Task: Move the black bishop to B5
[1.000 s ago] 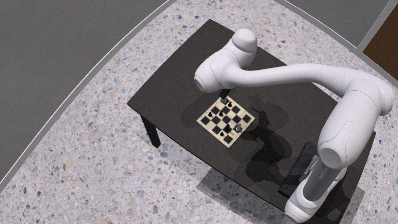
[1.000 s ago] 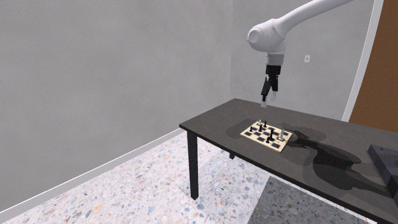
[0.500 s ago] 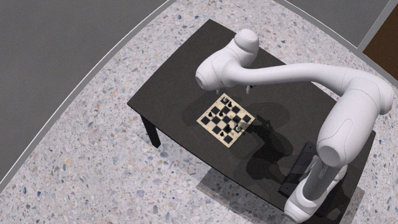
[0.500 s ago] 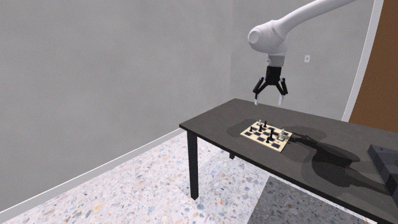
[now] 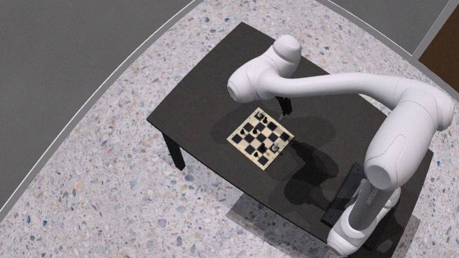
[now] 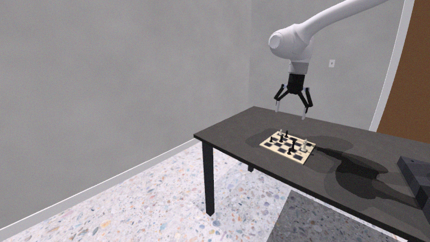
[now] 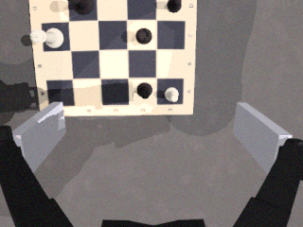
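The black two-finger gripper [image 6: 290, 110] hangs high above the dark rectangular table [image 6: 228, 127] with its fingers spread wide and nothing between them. Below and ahead of the fingertips lies the small cream-and-dark chessboard [image 7: 114, 57]. The tall black bishop [image 7: 80, 2] stands on the far left part of the board. Between it and the gripper stand a white piece [image 7: 53, 38] and two small black pawns [image 7: 144, 36]. Another white pawn [image 7: 170, 94] stands on the near edge.

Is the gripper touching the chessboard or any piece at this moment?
Apart. In the exterior view the open gripper hangs well above the table, behind the chessboard, with the dark table top visible beneath both fingertips.
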Available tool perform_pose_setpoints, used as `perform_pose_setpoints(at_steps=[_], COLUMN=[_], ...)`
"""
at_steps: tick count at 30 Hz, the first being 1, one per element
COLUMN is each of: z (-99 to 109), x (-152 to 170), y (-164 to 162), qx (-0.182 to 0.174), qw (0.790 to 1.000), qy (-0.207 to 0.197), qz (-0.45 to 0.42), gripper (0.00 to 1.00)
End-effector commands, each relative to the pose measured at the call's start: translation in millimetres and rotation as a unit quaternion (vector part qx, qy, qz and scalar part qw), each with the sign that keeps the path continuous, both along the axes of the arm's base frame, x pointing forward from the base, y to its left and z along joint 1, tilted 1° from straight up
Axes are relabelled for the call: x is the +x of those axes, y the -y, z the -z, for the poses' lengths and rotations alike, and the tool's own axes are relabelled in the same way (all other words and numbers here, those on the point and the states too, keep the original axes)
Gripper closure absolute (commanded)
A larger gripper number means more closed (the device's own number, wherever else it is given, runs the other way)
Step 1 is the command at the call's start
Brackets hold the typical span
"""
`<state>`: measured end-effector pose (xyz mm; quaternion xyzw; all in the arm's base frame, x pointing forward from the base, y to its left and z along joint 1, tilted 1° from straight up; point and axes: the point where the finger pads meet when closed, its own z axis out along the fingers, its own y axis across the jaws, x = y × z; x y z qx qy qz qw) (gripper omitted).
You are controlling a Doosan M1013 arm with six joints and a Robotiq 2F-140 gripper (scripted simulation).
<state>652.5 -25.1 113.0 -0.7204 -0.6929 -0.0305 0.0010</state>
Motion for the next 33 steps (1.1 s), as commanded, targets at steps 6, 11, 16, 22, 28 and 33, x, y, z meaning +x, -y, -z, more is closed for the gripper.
perform_pose_setpoints(at_steps=[6, 11, 16, 22, 28, 33], z=[7.8, 8.3, 8.6, 8.6, 8.6, 8.6], x=[-2.4, -2.4, -2.4, -2.4, -2.4, -2.4], y=[0.4, 0.4, 0.4, 0.4, 0.4, 0.4], qx=[0.005, 0.009, 0.01, -0.003, -0.003, -0.003], qw=[0.962, 0.936, 0.86, 0.78, 0.78, 0.78], qy=[-0.009, -0.012, -0.018, -0.022, -0.022, -0.022], qz=[0.274, 0.353, 0.51, 0.625, 0.625, 0.625], gripper=[0.0, 0.0, 0.0, 0.78, 0.78, 0.78])
